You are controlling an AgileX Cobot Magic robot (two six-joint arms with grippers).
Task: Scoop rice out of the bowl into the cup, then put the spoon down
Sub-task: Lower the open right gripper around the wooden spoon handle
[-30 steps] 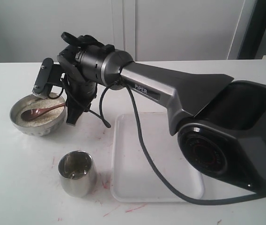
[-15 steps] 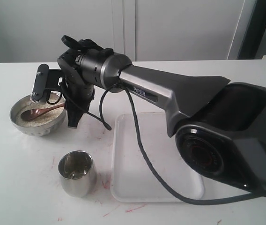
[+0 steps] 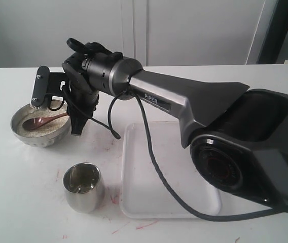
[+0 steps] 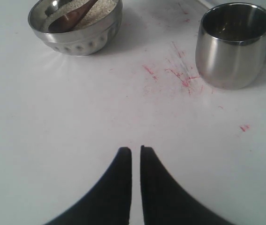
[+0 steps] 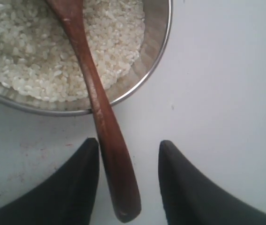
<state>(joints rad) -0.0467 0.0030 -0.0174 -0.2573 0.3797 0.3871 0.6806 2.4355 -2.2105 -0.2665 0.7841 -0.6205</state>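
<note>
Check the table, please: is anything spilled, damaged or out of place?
I see no spilled rice. Only red smears stain the white table beside the cup. The spoon lies in the bowl, its handle over the rim.

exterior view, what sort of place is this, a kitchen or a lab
Most likely a robot test bench, not a kitchen: a bare white table stained with red marks, a robot arm reaching over it, and only a steel bowl, cup and white tray laid out.

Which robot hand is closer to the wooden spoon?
Right. The right gripper has its open jaws either side of the spoon handle, outside the bowl. The left gripper, slightly open, hangs over the table, back from the bowl.
</note>
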